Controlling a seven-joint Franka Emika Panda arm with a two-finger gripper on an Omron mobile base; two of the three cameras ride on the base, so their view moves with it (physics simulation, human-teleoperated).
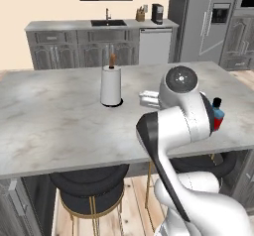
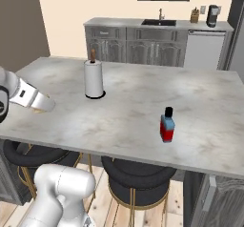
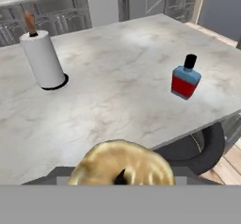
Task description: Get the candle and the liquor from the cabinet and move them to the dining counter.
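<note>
Second delivery under way. The liquor [image 2: 167, 125] already stands upright on the dining counter [image 2: 128, 111], near the counter's front edge and towards its right end, well apart from the paper-towel roll [image 2: 94, 78] that stands further back on the left. In the hand view a rounded, pale golden object [image 3: 123, 164], judged to be the candle, sits at the claw [image 3: 121, 177]; its dark wick shows at its middle, and the claw appears to be pinching the candle, though the jaws themselves are mostly hidden behind it. The hand is poised above the counter's front edge, with the rim of a black stool [image 3: 207, 148] visible below that edge. The step in hand is therefore judged to be the placing of the candle, the liquor's transfer being complete. The next move calls for carrying the candle forward, clear of the edge, lowering it until its base meets the marbled top, and only then spreading the claw. Open room is ample: the broad stretch of counter between the roll and the liquor is bare, so a release there should disturb neither. The chief hazard is the near edge, since a release too far back could drop the candle towards the stools.
</note>
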